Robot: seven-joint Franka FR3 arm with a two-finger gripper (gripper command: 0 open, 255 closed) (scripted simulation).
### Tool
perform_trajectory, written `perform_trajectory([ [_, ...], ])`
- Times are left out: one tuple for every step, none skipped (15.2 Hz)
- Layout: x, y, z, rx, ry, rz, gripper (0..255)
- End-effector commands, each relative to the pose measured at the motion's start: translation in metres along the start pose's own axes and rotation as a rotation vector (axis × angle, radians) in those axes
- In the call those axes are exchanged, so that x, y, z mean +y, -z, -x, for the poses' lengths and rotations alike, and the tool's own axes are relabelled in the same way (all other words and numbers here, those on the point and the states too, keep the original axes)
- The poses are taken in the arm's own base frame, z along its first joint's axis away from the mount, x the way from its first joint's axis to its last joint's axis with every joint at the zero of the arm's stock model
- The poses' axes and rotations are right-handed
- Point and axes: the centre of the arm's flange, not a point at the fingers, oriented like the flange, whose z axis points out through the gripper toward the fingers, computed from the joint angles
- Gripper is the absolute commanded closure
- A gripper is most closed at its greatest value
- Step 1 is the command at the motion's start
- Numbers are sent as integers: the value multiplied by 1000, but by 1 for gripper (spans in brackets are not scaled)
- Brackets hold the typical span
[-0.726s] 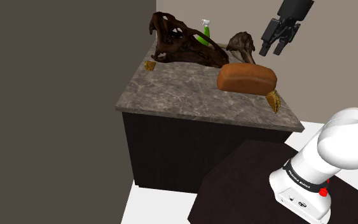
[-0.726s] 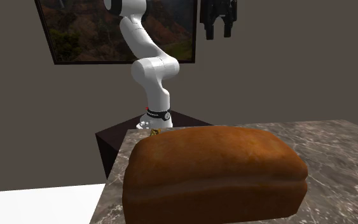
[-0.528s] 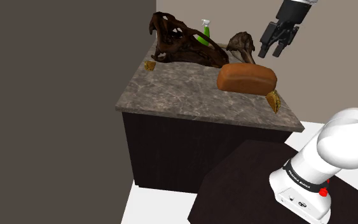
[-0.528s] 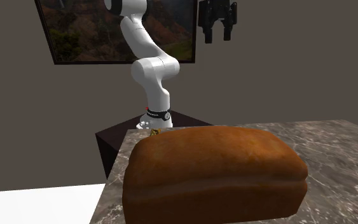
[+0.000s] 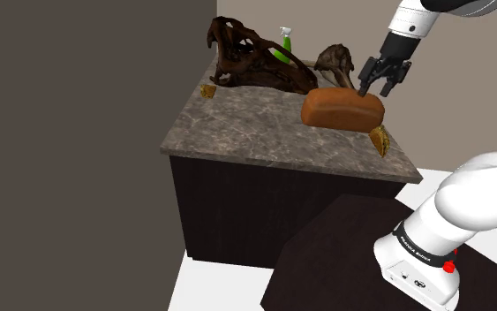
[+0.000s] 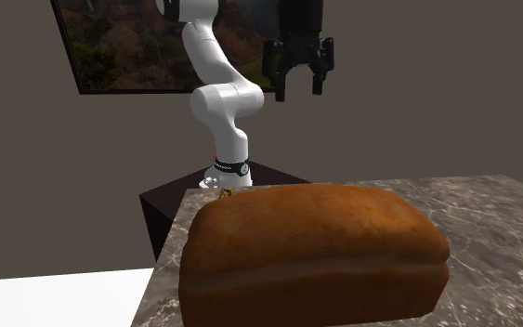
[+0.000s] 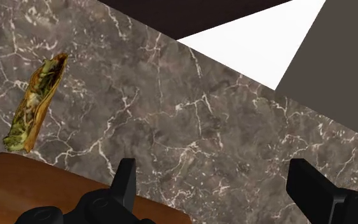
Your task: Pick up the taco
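— What's nearest?
— Dark box stand (image 5: 352,238), then grey veined marble counter (image 5: 255,132); the folded yellow-brown taco (image 5: 380,140) lies at its near corner beside the brown bread loaf (image 5: 342,109).
— The black two-finger gripper (image 5: 374,91)?
— Spread above the loaf; dark animal skull (image 5: 255,64) beyond, by the taupe wall (image 5: 449,106).

Blocking on one side, leaving open counter on the other.
Crowding the taco (image 7: 35,102) with the brown loaf (image 5: 342,109) just beside it; leaving bare marble countertop (image 7: 190,127) free under the spread-fingered gripper (image 7: 212,167); standing well back, the dark skull (image 5: 251,62).
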Motion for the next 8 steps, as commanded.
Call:
perform_trajectory([
  [20, -17, -4, -2, -49, 5, 0],
  [30, -25, -7, -4, -72, 7, 0],
  [40, -33, -10, -5, -96, 10, 0],
  [50, -41, -12, -7, -120, 12, 0],
  [60, -49, -14, -9, -144, 14, 0],
  [70, -56, -15, -10, -168, 16, 0],
  [81, -64, -17, -12, -192, 19, 0],
  [91, -72, -18, -13, -215, 21, 0],
])
